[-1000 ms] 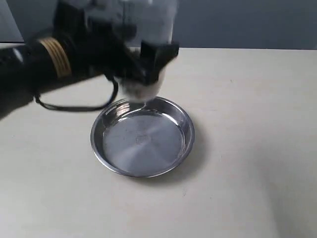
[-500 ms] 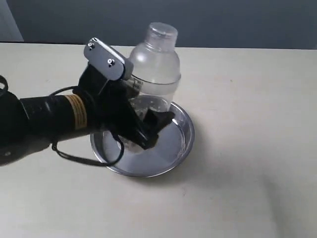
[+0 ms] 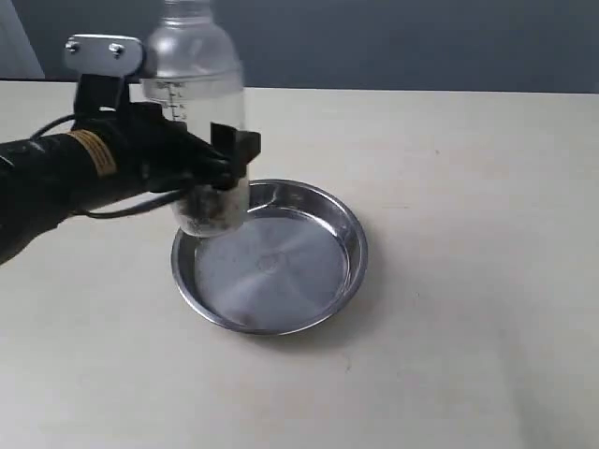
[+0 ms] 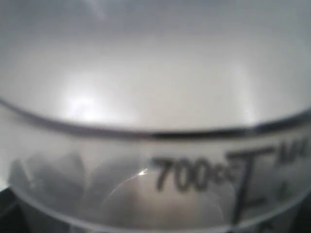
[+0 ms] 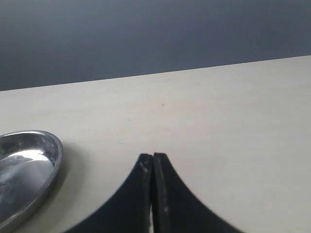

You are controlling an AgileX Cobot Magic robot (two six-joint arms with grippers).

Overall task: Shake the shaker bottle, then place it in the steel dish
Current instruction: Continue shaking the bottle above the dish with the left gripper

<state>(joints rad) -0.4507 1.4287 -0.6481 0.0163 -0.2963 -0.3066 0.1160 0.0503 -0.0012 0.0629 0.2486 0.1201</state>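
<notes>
Left tool (image 3: pixel 220 168) pinching the shaker bottle (image 3: pixel 192 84) at its middle, I see it upright and see-through, black 700cc mark, brown beads low inside, over the left edge of the shiny steel dish (image 3: pixel 354 267) on the desk (image 3: pixel 468 309), right tool (image 5: pixel 153 167) pressed together.

Exterior view: raised, angled down across the table (image 3: pixel 468 309) toward a dark wall (image 3: pixel 421 42), at moderate range, with the steel dish (image 3: pixel 281 271) near centre.

Left wrist view: extremely close to the shaker bottle (image 4: pixel 155 97). Its printed clear wall fills the blurred frame.

Right wrist view: low over the table, facing along the right gripper (image 5: pixel 153 162) toward that wall.

Shared: the dish in the exterior and right wrist views, the bottle in the exterior and left wrist views.
</notes>
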